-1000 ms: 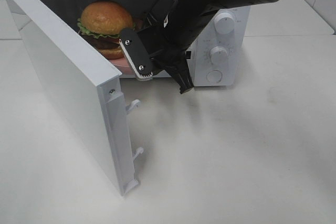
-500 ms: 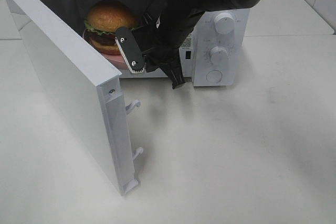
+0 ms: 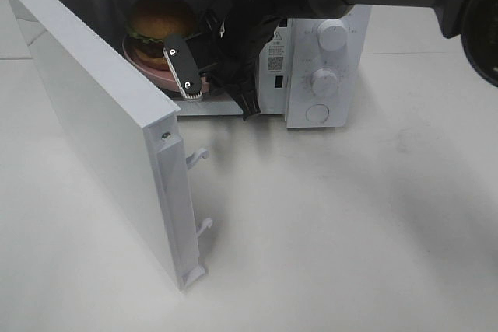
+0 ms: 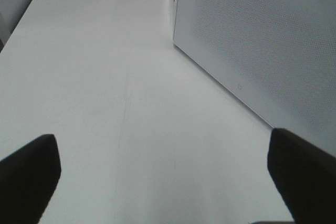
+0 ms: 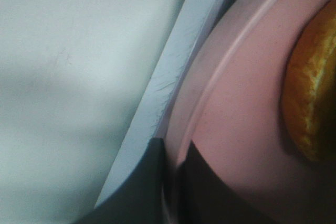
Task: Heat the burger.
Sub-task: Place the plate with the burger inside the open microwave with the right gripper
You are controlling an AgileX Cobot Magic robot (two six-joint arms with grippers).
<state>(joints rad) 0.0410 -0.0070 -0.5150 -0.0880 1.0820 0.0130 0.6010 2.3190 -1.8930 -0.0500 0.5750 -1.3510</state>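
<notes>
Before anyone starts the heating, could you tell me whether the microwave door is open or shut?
Open. The door stands swung wide toward the camera, and the burger shows inside the microwave.

Open white microwave on a pale desk.

The door is swung wide from the microwave's left side and angled out over the desk in front of it. Two white latch hooks are carried on its free edge, one above the other. On the control panel at the microwave's right, an upper knob and a lower knob are stacked, with a round button set beneath them. A small printed label is fixed just left of that panel. A pink plate is seen inside the microwave's cavity, its rim close to the front sill.
</notes>
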